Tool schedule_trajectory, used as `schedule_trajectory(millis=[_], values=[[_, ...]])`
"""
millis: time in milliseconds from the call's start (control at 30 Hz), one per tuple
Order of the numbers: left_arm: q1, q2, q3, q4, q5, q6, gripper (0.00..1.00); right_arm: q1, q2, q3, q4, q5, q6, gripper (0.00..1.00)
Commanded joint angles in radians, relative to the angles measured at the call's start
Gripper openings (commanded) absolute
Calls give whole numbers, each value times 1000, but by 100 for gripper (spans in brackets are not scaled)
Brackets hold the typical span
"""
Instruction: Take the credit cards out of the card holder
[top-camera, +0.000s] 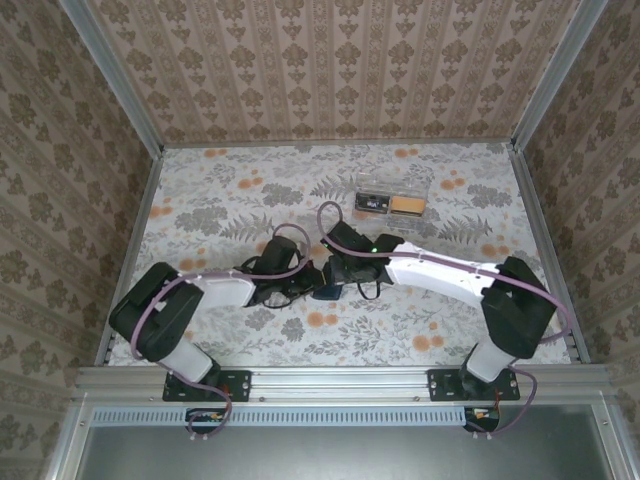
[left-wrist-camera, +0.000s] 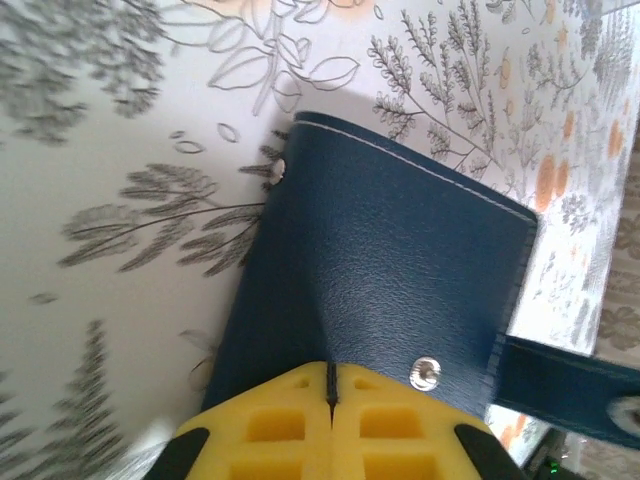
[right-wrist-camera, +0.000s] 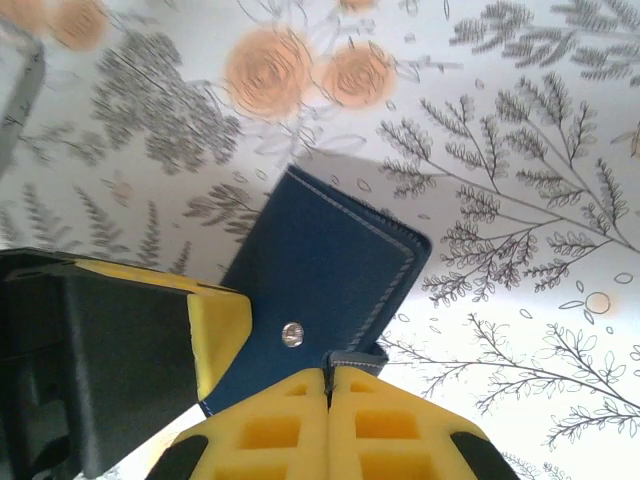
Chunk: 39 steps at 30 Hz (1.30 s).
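Left pincer (left-wrist-camera: 330, 368) clenched on card holder (left-wrist-camera: 390, 250), right pincer (right-wrist-camera: 328, 374) pinching its tab (right-wrist-camera: 357, 358). Opening step, likely; next: unfold cover.

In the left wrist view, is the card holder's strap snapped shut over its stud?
No, the strap sticks out free beside the card holder, leaving the metal stud bare.
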Motion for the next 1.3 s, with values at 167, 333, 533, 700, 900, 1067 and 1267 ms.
schedule_trajectory(millis=[167, 333, 533, 700, 900, 1067, 1267], values=[[197, -353, 38, -423, -94, 132, 66, -2, -39, 98, 25, -102, 3, 0], [281, -492, 26, -503, -103, 184, 75, -2, 0, 177, 11, -122, -13, 0], [281, -525, -9, -488, -81, 186, 75, -26, -26, 92, -4, -81, 3, 0], [270, -532, -12, -472, -84, 199, 74, -81, -107, -69, -3, -25, 1, 0], [199, -513, 11, -455, -108, 216, 74, -165, -85, -208, 32, 6, -61, 0], [140, -501, 32, -432, -119, 232, 74, -169, -19, -189, 4, 44, -78, 24], [92, -457, 52, -408, -132, 244, 74, -132, -76, -156, -3, 59, -63, 47]])
